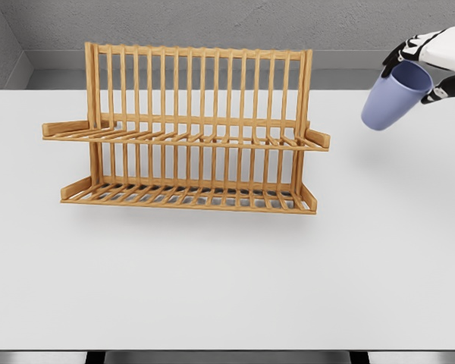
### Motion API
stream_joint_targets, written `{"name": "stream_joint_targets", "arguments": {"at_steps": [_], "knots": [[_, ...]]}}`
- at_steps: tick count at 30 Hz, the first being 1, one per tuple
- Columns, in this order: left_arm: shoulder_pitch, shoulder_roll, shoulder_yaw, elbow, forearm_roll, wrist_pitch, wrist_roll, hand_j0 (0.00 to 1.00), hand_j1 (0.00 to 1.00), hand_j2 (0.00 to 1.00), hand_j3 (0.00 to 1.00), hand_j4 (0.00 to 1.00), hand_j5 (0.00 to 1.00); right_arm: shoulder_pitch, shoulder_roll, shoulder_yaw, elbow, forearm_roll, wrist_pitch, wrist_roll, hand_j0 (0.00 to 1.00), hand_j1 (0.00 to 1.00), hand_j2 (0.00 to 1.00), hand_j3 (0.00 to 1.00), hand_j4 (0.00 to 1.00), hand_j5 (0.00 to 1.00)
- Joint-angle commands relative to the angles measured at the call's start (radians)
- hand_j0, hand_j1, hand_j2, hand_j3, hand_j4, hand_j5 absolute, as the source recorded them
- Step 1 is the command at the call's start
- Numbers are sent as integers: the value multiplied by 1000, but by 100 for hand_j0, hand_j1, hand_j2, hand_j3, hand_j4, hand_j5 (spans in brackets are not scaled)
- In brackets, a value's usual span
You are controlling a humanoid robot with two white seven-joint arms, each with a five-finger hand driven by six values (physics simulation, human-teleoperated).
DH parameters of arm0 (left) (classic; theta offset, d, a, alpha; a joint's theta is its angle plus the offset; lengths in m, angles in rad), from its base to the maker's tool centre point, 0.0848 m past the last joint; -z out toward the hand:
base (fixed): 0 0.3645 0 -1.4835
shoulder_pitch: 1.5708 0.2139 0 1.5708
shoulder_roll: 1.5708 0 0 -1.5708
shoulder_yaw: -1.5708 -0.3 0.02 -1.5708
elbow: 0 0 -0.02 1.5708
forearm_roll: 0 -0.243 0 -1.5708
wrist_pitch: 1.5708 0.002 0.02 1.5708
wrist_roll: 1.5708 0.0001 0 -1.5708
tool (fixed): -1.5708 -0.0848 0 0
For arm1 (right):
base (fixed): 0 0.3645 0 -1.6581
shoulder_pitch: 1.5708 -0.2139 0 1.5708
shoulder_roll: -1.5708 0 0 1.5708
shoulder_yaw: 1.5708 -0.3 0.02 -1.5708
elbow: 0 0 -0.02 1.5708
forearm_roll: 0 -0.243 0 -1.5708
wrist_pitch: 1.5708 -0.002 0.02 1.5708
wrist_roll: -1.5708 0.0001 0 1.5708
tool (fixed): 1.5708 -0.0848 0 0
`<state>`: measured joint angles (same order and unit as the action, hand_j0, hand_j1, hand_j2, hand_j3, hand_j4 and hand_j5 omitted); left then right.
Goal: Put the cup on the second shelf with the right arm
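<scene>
Up in the upper right of the frame, the right hand (432, 57) enters from the right edge, a glossy white shell with black joints. Its fingers (395, 54) curl around the rim end of the cup (394, 96), holding it clear above the surface (227, 280). The cup is a smooth, matte, lavender-blue tumbler, slightly tapered, and it hangs tilted, its closed base pointing down and to the left and its mouth up toward the hand.

Left of the cup, filling the middle of the frame, stands the rack (189, 129), built of light, warm-toned wood. It has a tall back of thin vertical slats set between thicker end posts, and two slatted shelves jutting forward. The upper shelf (186, 138) sits about halfway up the back, with a short block-shaped stop at each end. The lower shelf (189, 199) lies just above the surface and casts a soft shadow beneath it. Both shelves are made of narrow parallel bars with gaps between them.

The cup is well apart from the rack, beyond its right end and roughly level with the upper shelf. The surface is a flat, plain white slab with a grey wall behind it.
</scene>
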<state>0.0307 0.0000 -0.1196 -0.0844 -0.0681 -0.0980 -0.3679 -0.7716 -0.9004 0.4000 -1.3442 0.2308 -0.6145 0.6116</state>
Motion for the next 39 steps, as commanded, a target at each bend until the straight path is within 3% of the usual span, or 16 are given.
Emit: {"name": "stream_joint_targets", "arguments": {"at_steps": [1,6,14,16,30,39], "knots": [[-2,0,0,0,1,0,0,100,100,100,100,100,100,0,0,-6,-47,-10,4,-1,62,62,62,62,62,62],[-2,0,0,0,1,0,0,100,100,100,100,100,100,0,0,-6,-127,-11,4,-1,62,62,62,62,62,62],[0,0,0,0,1,0,0,100,100,100,100,100,100,-12,1,-10,-184,-11,4,-1,62,62,62,62,62,62],[-2,0,0,0,1,0,0,100,100,100,100,100,100,-14,32,-9,-194,-11,4,-1,62,62,62,62,62,62],[-2,0,0,0,1,0,0,100,100,100,100,100,100,-14,69,-10,-317,-10,4,-1,62,62,62,62,62,62],[0,0,2,0,1,0,0,100,100,100,100,100,100,-12,80,8,-340,-5,4,-1,62,62,62,62,62,62]]}}
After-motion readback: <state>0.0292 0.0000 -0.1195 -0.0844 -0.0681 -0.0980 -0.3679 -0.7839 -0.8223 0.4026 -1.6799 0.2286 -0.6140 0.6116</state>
